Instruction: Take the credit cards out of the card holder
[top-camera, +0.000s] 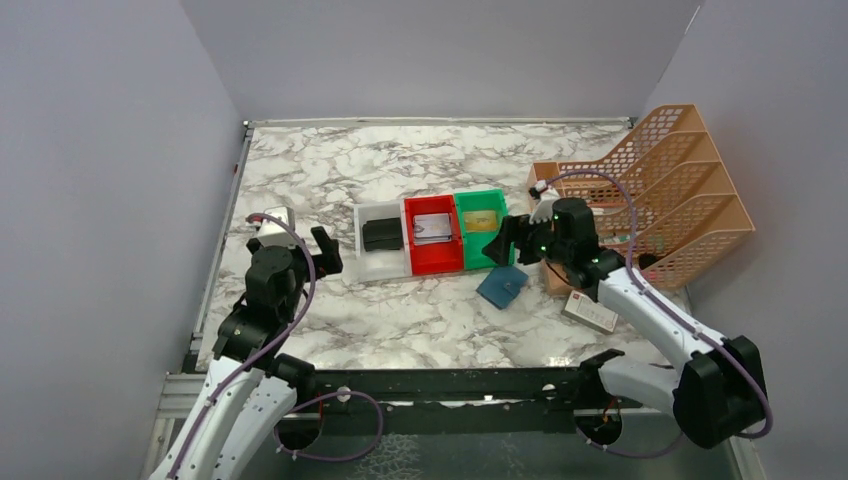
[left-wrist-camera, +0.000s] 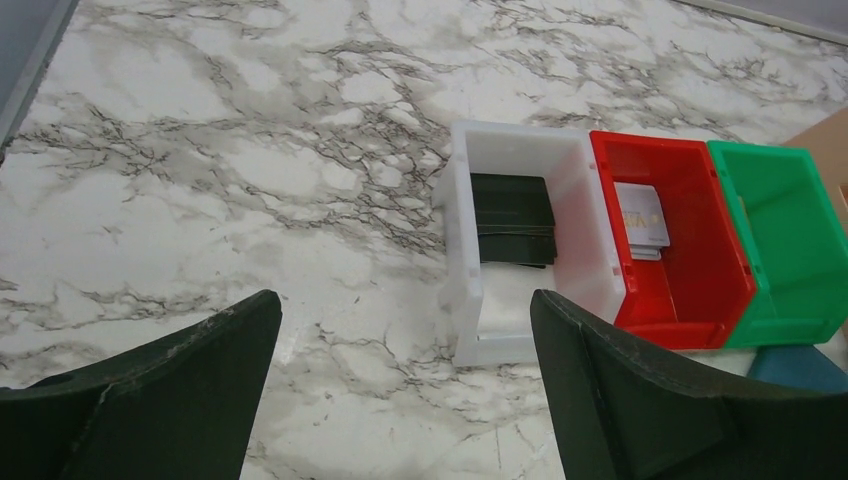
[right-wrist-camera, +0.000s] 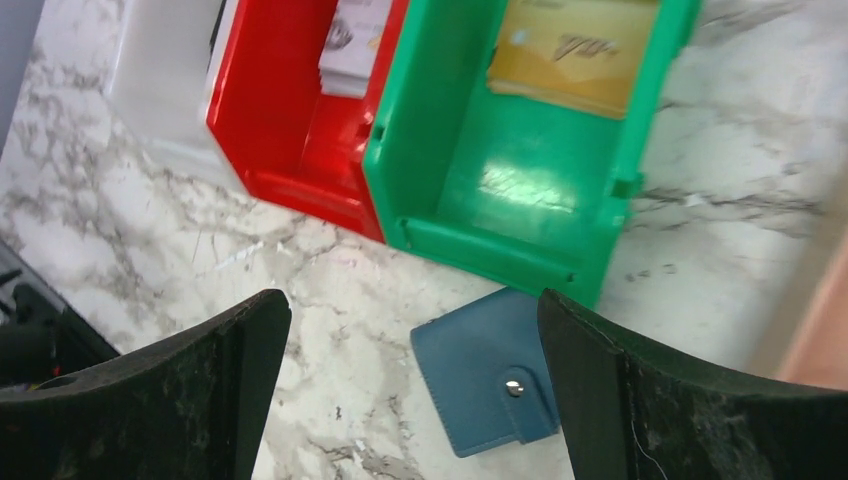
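Observation:
The teal-blue card holder lies closed on the marble table just in front of the green bin. In the right wrist view the card holder shows its snap tab fastened. A gold card lies in the green bin. White cards lie in the red bin. My right gripper is open and empty, hovering above the green bin's front and the card holder. My left gripper is open and empty, left of the white bin.
Black cards lie in the white bin. A small white box with a red stripe lies at the right front. An orange file rack stands at the back right. Grey walls enclose the table.

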